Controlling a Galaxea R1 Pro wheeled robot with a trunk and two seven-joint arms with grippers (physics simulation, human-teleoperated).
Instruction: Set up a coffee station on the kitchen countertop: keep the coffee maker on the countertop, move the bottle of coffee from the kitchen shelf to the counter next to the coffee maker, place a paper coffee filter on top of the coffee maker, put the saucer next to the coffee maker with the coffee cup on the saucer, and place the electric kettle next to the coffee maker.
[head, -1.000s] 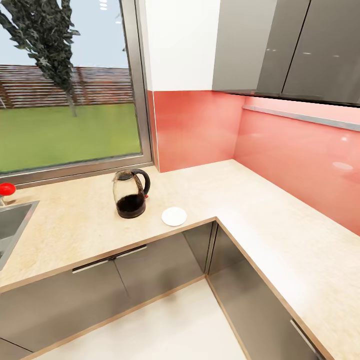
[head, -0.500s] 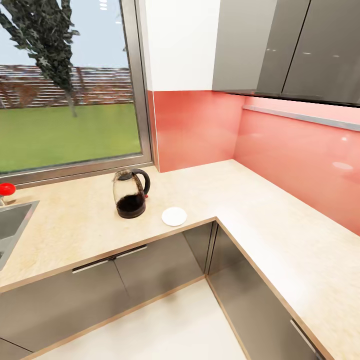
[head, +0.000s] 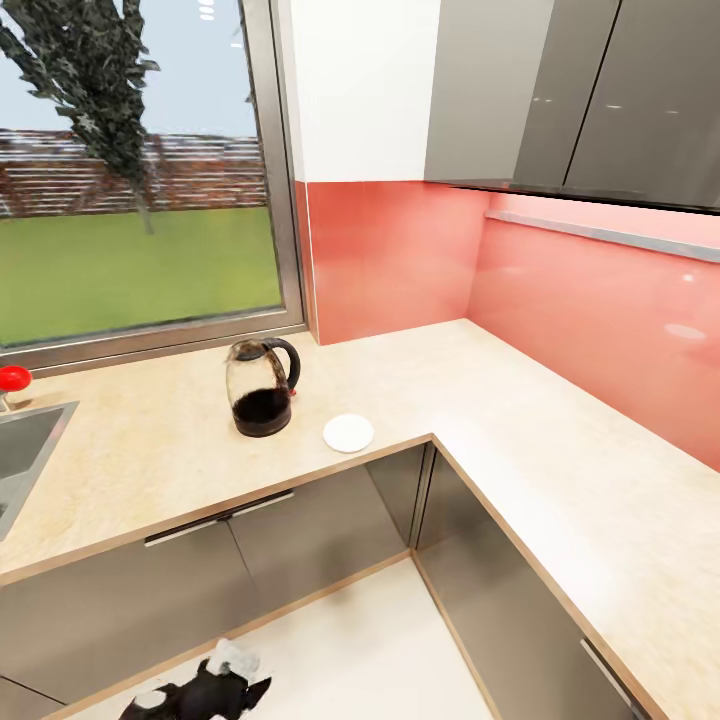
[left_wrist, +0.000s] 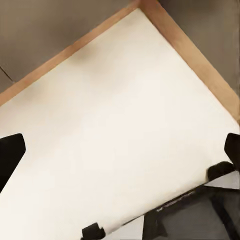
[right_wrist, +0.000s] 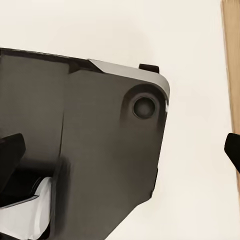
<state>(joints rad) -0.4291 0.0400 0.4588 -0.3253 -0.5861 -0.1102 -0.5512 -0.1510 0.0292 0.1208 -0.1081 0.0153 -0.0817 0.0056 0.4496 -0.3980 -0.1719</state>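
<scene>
Beige countertop (head: 150, 450), electric kettle (head: 262, 388), saucer (head: 348, 433) well above left hand (head: 205, 690)

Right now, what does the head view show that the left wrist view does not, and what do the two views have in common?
The head view alone has the clear glass electric kettle with black handle and lid, standing on the light beige wood-grain countertop, and the small flat round white saucer beside it, apart from it. It also has the window and pink backsplash. The left wrist view alone has a dark robot part close up. Both have the white floor and the grey cabinet fronts with their wooden bottom edge.
</scene>
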